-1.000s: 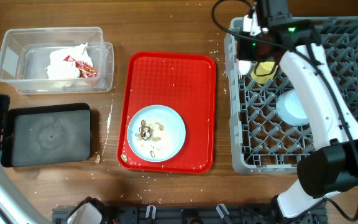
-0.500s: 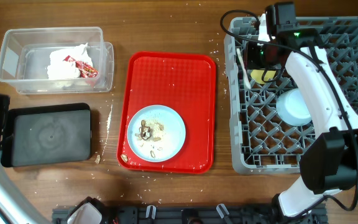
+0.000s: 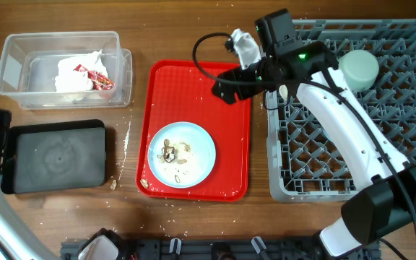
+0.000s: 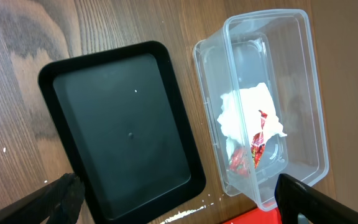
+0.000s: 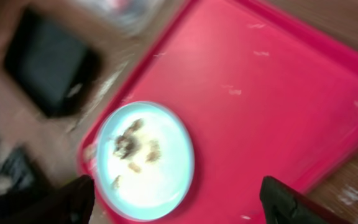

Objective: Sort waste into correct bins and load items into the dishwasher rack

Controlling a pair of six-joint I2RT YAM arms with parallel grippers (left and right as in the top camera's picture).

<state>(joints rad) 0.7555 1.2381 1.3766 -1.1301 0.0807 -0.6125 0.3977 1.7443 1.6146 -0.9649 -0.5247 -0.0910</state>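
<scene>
A light blue plate [image 3: 181, 153] [image 5: 146, 160] with brownish food scraps lies on the red tray's near half. My right gripper [image 3: 226, 88] [image 5: 179, 208] hovers over the tray's far right part, open and empty, with the plate below and between its fingers in the blurred right wrist view. The grey dishwasher rack [image 3: 403, 108] stands at the right with a pale green bowl [image 3: 358, 66] upturned in it. The clear tub [image 3: 16, 68] [image 4: 303, 93] holds the white napkin [image 3: 74, 72] [image 4: 244, 115] and red wrapper [image 3: 100, 78] [image 4: 258, 140]. The black tray [image 3: 55, 155] [image 4: 126, 124] is bare. My left gripper [image 4: 179, 208] hangs open at the black tray's left edge.
The red serving tray [image 3: 197, 90] lies mid-table between bins and rack. White crumbs are strewn on the wood by the black tray's right side [image 3: 125, 141]. One scrap [image 3: 113, 185] lies on the table near that tray's front corner. The right arm's cable loops over the red tray.
The right arm has swung left from the rack's far left corner to over the red tray, and its jaws have opened. The pale green bowl is now uncovered. The left arm is still.
</scene>
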